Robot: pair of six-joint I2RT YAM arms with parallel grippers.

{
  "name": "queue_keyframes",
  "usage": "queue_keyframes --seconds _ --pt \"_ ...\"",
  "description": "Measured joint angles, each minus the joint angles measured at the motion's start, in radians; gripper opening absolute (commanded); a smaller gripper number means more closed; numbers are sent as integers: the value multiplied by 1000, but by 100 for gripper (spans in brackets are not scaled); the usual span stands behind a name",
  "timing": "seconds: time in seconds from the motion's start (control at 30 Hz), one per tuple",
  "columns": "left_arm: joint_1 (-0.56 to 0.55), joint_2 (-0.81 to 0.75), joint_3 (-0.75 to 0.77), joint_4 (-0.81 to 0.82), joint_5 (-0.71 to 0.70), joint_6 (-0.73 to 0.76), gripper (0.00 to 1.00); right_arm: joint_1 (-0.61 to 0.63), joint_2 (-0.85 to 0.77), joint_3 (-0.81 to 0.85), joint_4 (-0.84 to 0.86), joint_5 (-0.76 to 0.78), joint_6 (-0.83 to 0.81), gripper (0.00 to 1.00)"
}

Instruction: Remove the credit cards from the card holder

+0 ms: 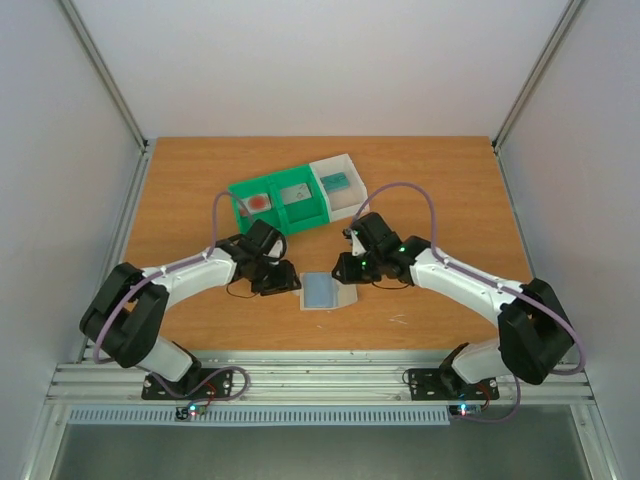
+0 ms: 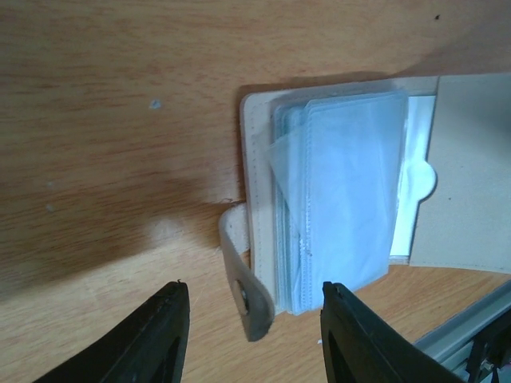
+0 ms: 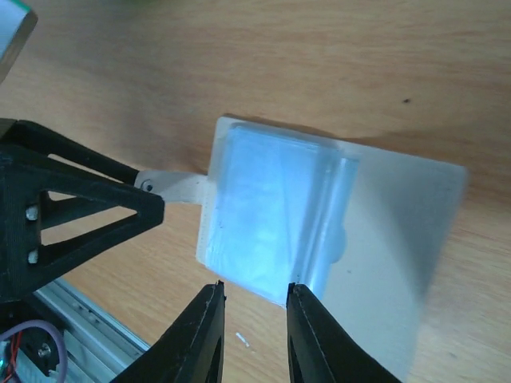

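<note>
While left gripper and right gripper gape empty, one beige card holder lies open; one bluish card inside.

Worktop: one, wood-grain laminate, warm orange-brown, matt, with a pale glare patch in the left wrist view and a few small specks on its surface
Back wall: plain white, unmarked
Left wall and right wall: pale grey-white panels closing in the worktop on both sides
Corner uprights: two, aluminium profile, rising from the far corners
Near-edge rail: grooved aluminium, full width
Vented strip: pale, slotted, just below the rail
Grey surface: beneath the strip
Light: soft, even, shadows diffuse
</note>
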Motion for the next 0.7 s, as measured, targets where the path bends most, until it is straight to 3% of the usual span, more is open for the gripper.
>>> queue_keyframes --seconds 0.4,0.7 --pt "0 36 -21 33 3 2 46 43 204 2 79 -1 25 24" --pt "2 90 -17 56 16 19 44 44 227 -58 150 38 40 23"
